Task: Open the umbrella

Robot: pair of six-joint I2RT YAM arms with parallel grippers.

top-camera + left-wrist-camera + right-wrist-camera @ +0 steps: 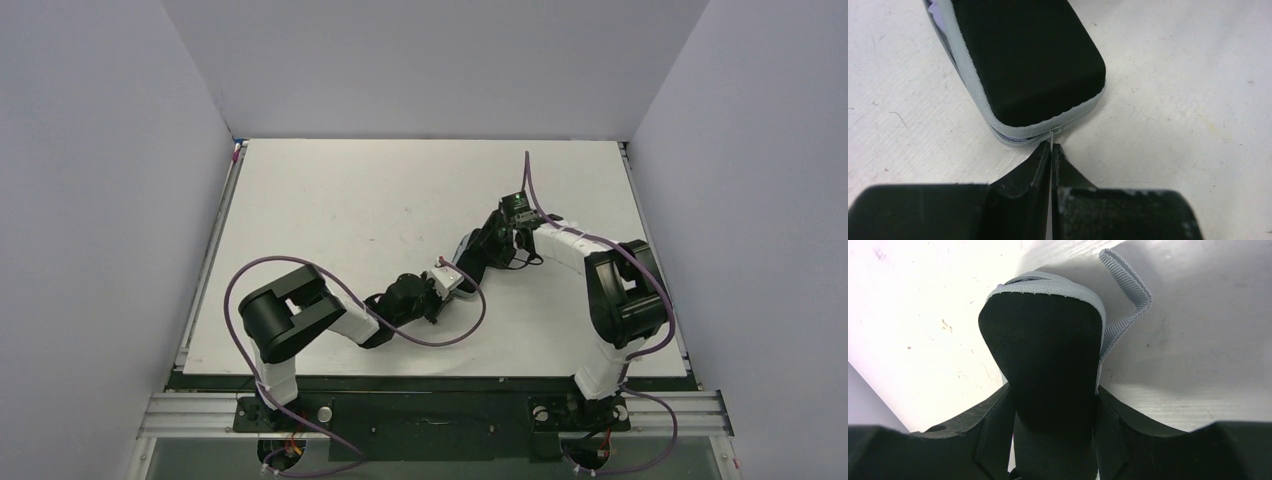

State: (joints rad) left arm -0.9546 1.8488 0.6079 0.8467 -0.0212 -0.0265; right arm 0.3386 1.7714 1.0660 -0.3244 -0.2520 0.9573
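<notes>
Pinching the zip pull [1054,131], your left gripper [1051,146] was squeezed tight on it; right gripper [1053,390] clamped the sleeve [1028,60] at its other end, w/ lavender umbrella [1013,138] peeking thru the gap.

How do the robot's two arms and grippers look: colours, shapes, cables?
The left arm and the right arm have white links, black rounded joints and looping purple cables. The left gripper and the right gripper have black wedge-shaped fingers.
</notes>
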